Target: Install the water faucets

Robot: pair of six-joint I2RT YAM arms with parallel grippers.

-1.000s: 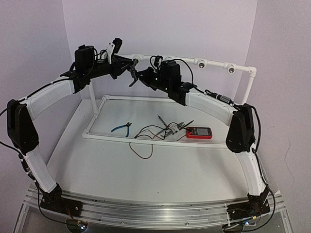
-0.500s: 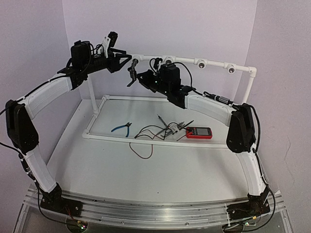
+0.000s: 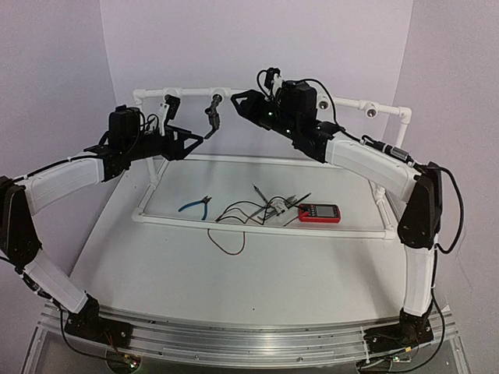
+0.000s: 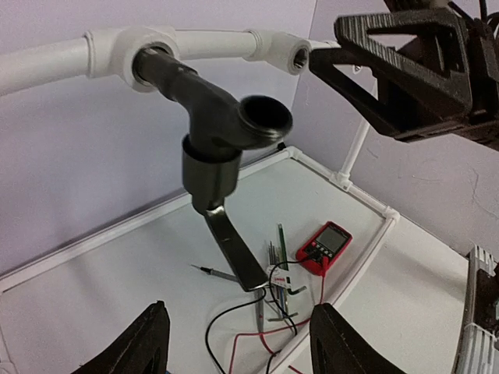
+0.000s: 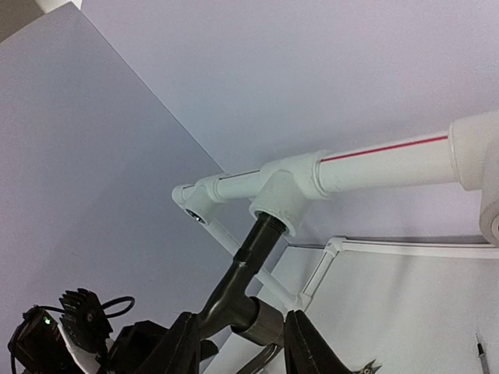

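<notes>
A dark grey faucet [image 3: 214, 111] hangs from a white socket [image 3: 217, 97] on the raised pipe, its stem seated in the socket and its flat lever handle [image 4: 234, 249] pointing down. In the left wrist view the faucet [image 4: 210, 125] juts from the socket [image 4: 125, 56], its lever reaching down almost to the fingertips of my left gripper [image 4: 242, 347], which is open and empty. My left gripper [image 3: 187, 142] sits below and left of the faucet. My right gripper [image 3: 240, 103] is just right of it and open. In the right wrist view the faucet [image 5: 257, 257] shows between the spread fingers of my right gripper [image 5: 242, 351].
Blue-handled pliers [image 3: 195, 206], a red multimeter [image 3: 319, 213], tangled leads [image 3: 234, 214] and metal probes [image 3: 273, 204] lie inside the white pipe frame [image 3: 257, 224] on the table. More open sockets [image 3: 373, 111] sit along the raised pipe. Purple walls stand close behind.
Both grippers have opened and drawn away from the faucet, the left down and left, the right up and right. The faucet stays hanging in its socket.
</notes>
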